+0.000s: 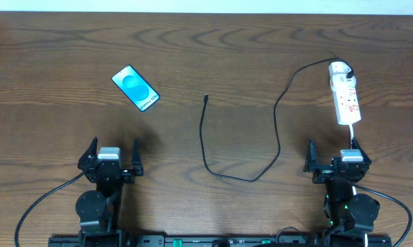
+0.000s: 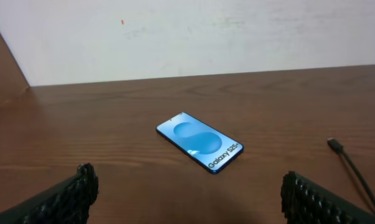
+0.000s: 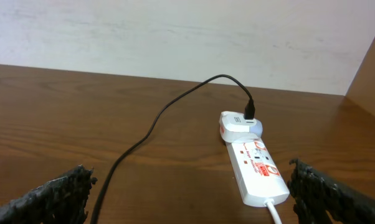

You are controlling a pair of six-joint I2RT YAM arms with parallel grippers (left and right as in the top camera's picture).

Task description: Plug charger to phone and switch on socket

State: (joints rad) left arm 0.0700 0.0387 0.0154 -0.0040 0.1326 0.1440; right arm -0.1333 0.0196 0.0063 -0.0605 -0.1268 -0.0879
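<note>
Charger (image 1: 279,140), a long thin black cable, loops across the tabletop (image 1: 55,41) from the narrow white power strip (image 1: 346,96) by the right edge; the slim blue-screened smartphone (image 1: 135,88) lies toward the left edge. Left hand (image 1: 115,141) and right hand (image 1: 332,143) sit released.

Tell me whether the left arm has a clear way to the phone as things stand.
Probably yes. The phone lies flat on the table straight ahead of the open left gripper, with nothing between them; the charger tip sits off to the right.
</note>
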